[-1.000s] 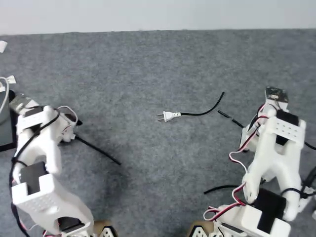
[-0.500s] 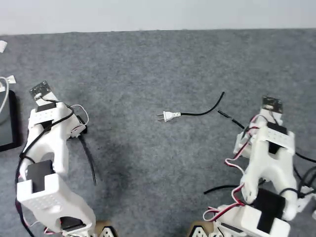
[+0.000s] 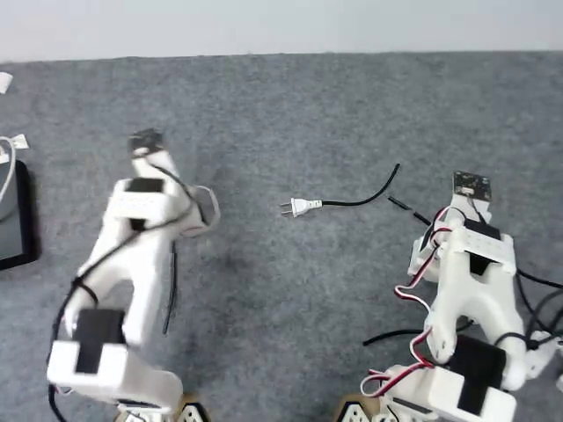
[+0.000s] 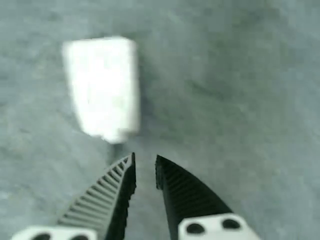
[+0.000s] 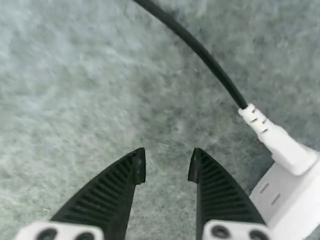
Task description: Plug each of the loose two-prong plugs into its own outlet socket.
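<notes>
High view: loose white two-prong plug (image 3: 303, 207) lies mid-surface on fuzzy grey felt surface (image 3: 264, 105), btwn the arms, thin black cord (image 3: 356, 204) curling away. Left wrist view: ribbed black left pincer (image 4: 145, 167) at a narrow gap, holding nothing, near a blurry white block (image 4: 102, 87). Right wrist view: right pincer (image 5: 166, 160) moderately apart, empty, beside a second plug (image 5: 277, 142) meeting a smooth white socket block (image 5: 295, 200).

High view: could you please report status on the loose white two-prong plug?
Left hand open, empty, facing a white block. Right hand open, empty. White two-prong plug lies loose on grey carpet, ungripped.
</notes>
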